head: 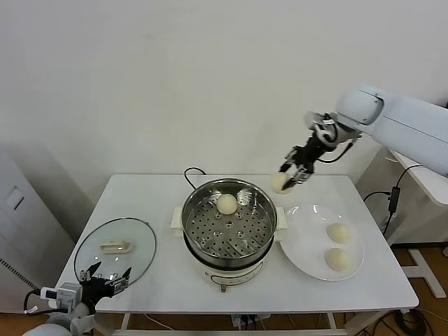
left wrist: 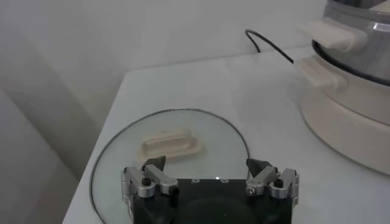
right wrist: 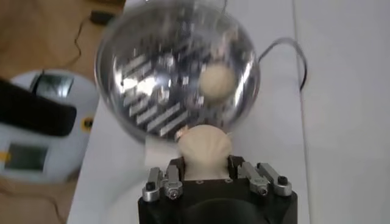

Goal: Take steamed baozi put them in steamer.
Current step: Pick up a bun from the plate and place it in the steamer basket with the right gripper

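Note:
The steamer (head: 228, 246) stands mid-table, a shiny steel pot with a perforated tray; one baozi (head: 227, 204) lies at the back of the tray. My right gripper (head: 288, 179) hangs above the table just right of the steamer's far rim, shut on a second baozi (head: 280, 183). From the right wrist, that baozi (right wrist: 204, 148) sits between the fingers, with the steamer (right wrist: 152, 91) and its bun (right wrist: 217, 80) beyond. Two more baozi (head: 339, 232) (head: 337, 260) rest on the white plate (head: 304, 241). My left gripper (head: 105, 278) is parked open at the front left table edge.
A glass lid (head: 115, 248) with a white handle lies flat at the table's left; the left wrist view shows this lid (left wrist: 170, 146) under the parked gripper (left wrist: 207, 167). A black cord (head: 190, 175) runs behind the steamer. Bare tabletop lies in front of the plate.

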You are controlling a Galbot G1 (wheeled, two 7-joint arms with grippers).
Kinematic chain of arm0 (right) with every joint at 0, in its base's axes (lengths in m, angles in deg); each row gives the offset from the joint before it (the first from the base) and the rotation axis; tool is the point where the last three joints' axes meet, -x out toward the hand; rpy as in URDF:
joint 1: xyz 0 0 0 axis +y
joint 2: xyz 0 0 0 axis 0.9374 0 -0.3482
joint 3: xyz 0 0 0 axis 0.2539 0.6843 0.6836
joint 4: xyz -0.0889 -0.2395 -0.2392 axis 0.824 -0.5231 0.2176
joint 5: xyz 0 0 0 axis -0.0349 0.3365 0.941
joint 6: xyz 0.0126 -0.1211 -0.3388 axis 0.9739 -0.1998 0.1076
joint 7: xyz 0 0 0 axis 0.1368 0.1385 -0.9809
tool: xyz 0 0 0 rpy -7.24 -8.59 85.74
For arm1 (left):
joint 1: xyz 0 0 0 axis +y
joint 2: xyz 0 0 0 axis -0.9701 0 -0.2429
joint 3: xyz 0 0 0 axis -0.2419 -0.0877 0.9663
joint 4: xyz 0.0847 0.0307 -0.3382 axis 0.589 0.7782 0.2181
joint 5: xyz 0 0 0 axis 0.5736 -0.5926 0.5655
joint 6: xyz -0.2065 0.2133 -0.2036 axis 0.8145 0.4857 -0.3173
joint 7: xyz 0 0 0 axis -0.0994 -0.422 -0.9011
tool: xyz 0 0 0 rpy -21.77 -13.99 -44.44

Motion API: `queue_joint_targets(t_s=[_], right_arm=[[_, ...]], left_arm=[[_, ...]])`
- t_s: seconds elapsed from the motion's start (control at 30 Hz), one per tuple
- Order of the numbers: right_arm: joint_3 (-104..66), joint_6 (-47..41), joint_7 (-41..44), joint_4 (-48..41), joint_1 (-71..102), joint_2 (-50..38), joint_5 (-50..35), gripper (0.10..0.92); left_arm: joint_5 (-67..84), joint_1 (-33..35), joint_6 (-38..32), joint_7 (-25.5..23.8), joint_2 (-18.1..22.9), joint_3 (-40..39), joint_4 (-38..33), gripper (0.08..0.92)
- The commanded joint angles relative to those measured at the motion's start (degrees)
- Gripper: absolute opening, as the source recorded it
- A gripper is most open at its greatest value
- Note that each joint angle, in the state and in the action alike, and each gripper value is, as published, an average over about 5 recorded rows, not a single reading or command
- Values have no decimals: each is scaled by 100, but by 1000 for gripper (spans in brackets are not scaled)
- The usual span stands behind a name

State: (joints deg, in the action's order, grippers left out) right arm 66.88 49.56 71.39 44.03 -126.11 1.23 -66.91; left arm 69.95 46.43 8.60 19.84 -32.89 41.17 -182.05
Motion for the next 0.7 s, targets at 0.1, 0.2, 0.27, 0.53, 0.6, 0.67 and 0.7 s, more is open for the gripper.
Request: queue_joint_targets(t_s=[0.1, 0.2, 0.27, 0.53, 0.6, 0.67, 0.7], right_arm=[[96, -557, -1246, 621, 273, 655, -1193, 458], [56, -635, -1531, 647, 514, 819, -1152, 458], [20, -702, -1700, 642, 668, 937, -1098, 458], [-61, -971, -2095, 521, 1136, 1396, -788, 458], [-91, -1046, -2185, 474, 1234, 1498, -713, 458], [-112, -1097, -2252, 421, 1316, 1591, -624, 458], [-121, -1117, -2276, 396, 1355, 1631, -589, 458]], left_arm=[[-20, -32, 22, 4, 7, -32, -22, 823], [-20, -39, 22, 5, 9, -32, -22, 823], [-20, -36, 20, 5, 11, -31, -19, 823], [-16, -22, -3, 0, 24, -23, 4, 823], [-14, -19, -8, -1, 23, -17, 12, 823], [-11, -18, -15, -2, 21, -14, 23, 823], [-10, -18, -18, -3, 21, -13, 27, 823]])
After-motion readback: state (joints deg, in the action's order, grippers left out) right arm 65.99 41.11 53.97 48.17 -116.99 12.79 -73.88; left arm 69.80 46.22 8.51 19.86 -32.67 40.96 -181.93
